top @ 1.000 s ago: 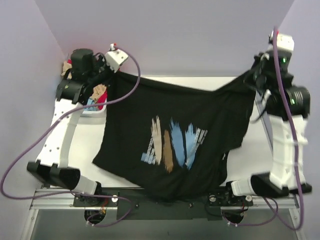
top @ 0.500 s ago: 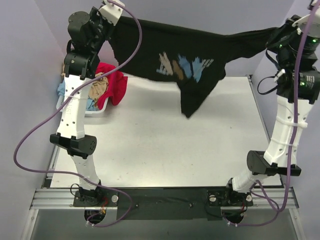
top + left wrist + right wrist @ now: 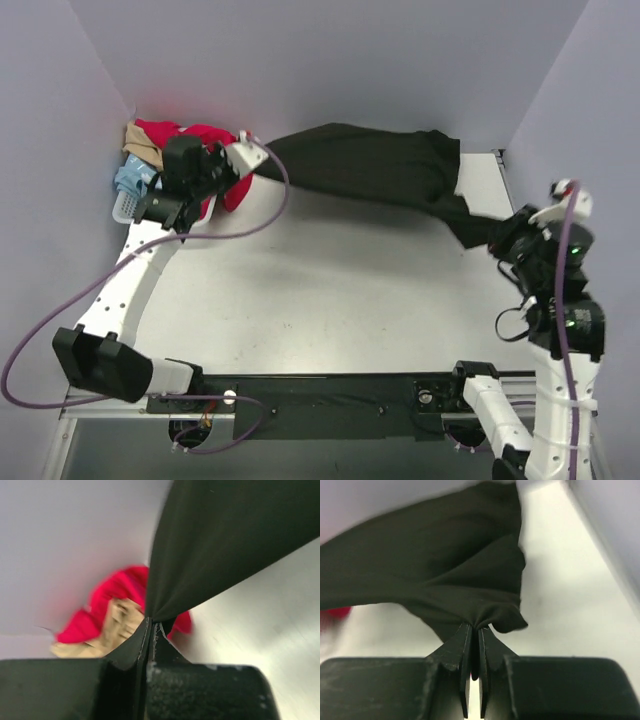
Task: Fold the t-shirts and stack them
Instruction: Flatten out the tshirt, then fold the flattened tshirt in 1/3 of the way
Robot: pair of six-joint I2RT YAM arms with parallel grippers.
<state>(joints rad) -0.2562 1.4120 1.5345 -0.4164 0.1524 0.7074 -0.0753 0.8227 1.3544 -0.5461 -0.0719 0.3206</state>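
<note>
The black t-shirt (image 3: 360, 165) is stretched across the back of the table between both arms, its print hidden. My left gripper (image 3: 262, 152) is shut on its left end, near the basket; in the left wrist view the cloth (image 3: 225, 540) fans out from the closed tips (image 3: 151, 622). My right gripper (image 3: 497, 240) is shut on its right end, well above the table near its right edge; in the right wrist view the bunched cloth (image 3: 445, 555) runs into the tips (image 3: 475, 629). Red (image 3: 215, 140), tan (image 3: 142, 140) and pale blue (image 3: 130, 178) t-shirts lie heaped at the back left.
A white lattice basket (image 3: 122, 208) sits at the back left corner under the heap of shirts. Purple walls close in the back and both sides. The white table (image 3: 330, 290) lies in front of the black shirt. The red shirt also shows in the left wrist view (image 3: 120, 590).
Both arms have swung down from high up. The black shirt, held aloft with its print showing, now hangs well above the back of the table. The right gripper moved down and nearer.
</note>
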